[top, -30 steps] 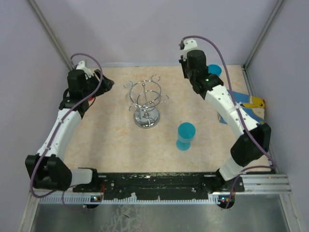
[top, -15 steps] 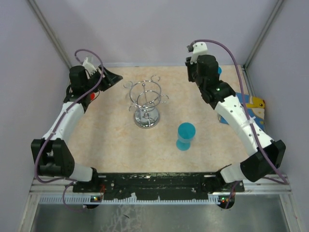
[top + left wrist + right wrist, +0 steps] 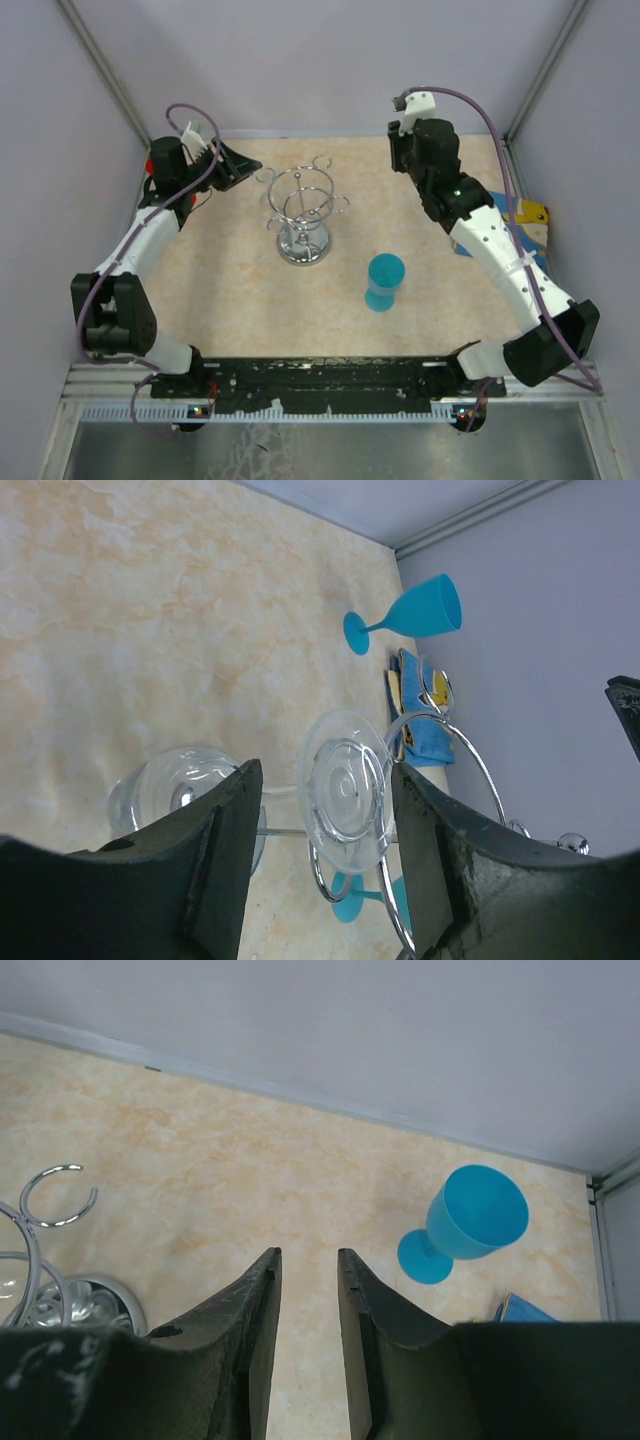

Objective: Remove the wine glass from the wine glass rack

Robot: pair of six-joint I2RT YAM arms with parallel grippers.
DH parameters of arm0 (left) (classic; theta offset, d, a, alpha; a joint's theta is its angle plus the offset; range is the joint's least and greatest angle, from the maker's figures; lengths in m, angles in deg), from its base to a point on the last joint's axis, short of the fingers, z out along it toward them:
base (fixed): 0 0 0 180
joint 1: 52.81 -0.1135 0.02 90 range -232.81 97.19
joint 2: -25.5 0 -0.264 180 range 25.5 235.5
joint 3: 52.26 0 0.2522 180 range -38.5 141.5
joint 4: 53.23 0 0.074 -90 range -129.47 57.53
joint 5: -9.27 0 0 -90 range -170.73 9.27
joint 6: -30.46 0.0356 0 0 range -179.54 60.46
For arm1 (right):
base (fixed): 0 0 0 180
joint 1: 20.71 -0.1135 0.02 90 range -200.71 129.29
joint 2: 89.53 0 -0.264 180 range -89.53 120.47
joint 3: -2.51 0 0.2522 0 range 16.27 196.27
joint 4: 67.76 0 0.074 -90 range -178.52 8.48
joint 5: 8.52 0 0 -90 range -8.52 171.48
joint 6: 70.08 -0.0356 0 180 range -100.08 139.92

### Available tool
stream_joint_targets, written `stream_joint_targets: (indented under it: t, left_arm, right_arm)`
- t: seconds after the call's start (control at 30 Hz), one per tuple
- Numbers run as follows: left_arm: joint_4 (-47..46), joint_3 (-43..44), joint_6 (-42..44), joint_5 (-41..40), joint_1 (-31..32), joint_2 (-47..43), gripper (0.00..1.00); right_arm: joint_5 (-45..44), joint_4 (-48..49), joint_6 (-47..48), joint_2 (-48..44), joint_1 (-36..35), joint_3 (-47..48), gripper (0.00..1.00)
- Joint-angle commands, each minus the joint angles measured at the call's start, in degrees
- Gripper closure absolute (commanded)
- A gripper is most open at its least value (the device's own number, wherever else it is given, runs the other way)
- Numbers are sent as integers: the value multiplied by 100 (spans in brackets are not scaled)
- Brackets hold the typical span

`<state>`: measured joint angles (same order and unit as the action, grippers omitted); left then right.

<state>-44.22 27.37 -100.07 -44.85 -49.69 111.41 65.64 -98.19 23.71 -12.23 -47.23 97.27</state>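
We see clear wine glass [image 3: 345, 790] still on wine glass rack [image 3: 303, 243]. Left jaws spread, empty, just left of rack; right jaws slightly parted, empty, right of rack.

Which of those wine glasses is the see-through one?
The clear glass at the wire rack. The blue glass mid-table and the blue glass in the far corner stand away from it.

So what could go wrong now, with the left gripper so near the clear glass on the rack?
The left gripper is open beside the clear wine glass; closing might strike a wire of the wine glass rack instead of the stem. If the foot catches in its hook, the rack could tip toward the blue glass standing near.
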Motion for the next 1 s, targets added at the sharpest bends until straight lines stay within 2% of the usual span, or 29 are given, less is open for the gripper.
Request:
stream_joint_targets:
  t: [0.0, 0.33, 0.53, 0.73, 0.87, 0.97]
  left_arm:
    - [-142, 78, -46, 341, -4, 123, 41]
    - [-381, 150, -260, 762, 132, 403, 52]
    - [-375, 251, -250, 767, 137, 388, 74]
    - [-199, 371, -182, 657, 141, 335, 86]
    - [-151, 413, -187, 639, 140, 335, 100]
    - [-116, 452, -146, 607, 137, 310, 100]
  right_arm:
    - [6, 421, -43, -323, -31, -28, 70]
    - [-72, 509, -36, -386, -31, -149, 68]
    - [-77, 533, -28, -399, -31, -209, 68]
    - [-128, 580, -14, -441, -28, -303, 67]
    - [-129, 621, -10, -472, -28, -336, 66]
    - [-143, 632, 4, -478, -28, -353, 66]
